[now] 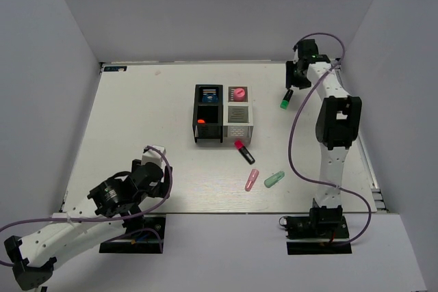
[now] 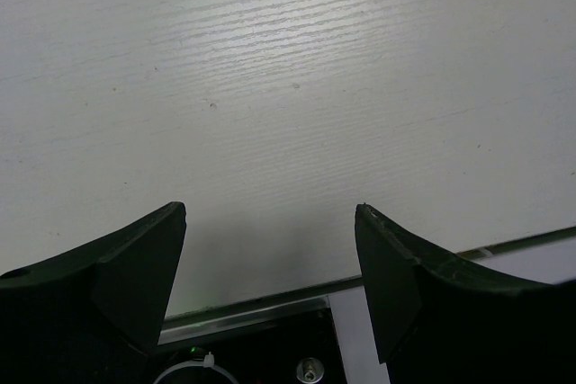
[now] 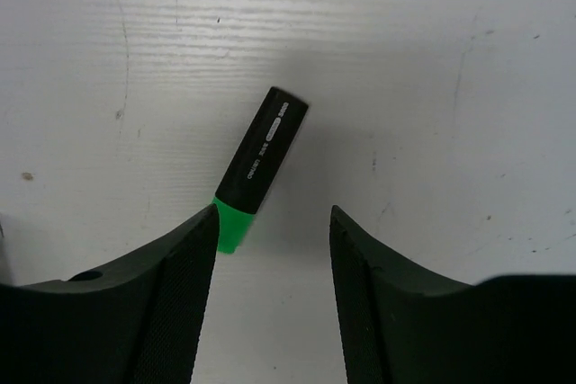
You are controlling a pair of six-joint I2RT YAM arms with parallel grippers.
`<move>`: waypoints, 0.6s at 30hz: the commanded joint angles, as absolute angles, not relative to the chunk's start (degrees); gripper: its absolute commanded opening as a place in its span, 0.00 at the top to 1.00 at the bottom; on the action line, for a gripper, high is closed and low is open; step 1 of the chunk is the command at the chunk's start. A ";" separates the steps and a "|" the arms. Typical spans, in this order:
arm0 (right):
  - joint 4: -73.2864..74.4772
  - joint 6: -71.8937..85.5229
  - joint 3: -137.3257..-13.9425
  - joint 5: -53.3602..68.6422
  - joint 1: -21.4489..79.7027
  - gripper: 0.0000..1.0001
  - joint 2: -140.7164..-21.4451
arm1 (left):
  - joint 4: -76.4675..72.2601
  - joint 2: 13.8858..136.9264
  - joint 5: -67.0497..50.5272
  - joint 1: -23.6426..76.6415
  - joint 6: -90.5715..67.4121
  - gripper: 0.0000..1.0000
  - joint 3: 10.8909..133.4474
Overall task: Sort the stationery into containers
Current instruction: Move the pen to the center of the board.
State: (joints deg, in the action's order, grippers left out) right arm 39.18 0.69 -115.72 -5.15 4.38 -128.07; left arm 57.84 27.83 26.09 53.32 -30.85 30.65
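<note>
A black marker with a green cap [image 1: 286, 98] lies on the table at the far right. In the right wrist view the marker [image 3: 261, 164] lies just ahead of my open right gripper [image 3: 273, 222], its green cap touching or beside the left fingertip. My right gripper [image 1: 295, 76] hangs over it. The black organiser [image 1: 208, 135] holds a blue pot [image 1: 209, 94] and an orange-capped item [image 1: 202, 121]. The white organiser [image 1: 237, 129] holds a pink item [image 1: 237, 92]. My left gripper [image 1: 156, 155] is open and empty over bare table [image 2: 270, 213].
A red-capped marker [image 1: 244, 151] lies just in front of the white organiser. A pink capsule [image 1: 251, 180] and a mint-green capsule [image 1: 274, 179] lie side by side nearer the front. The table's near edge [image 2: 270, 312] shows under the left gripper.
</note>
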 commanded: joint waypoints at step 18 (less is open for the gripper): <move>37.97 10.63 -119.00 -11.16 6.50 0.47 -136.58 | 56.69 28.65 25.23 53.00 -30.06 0.14 30.24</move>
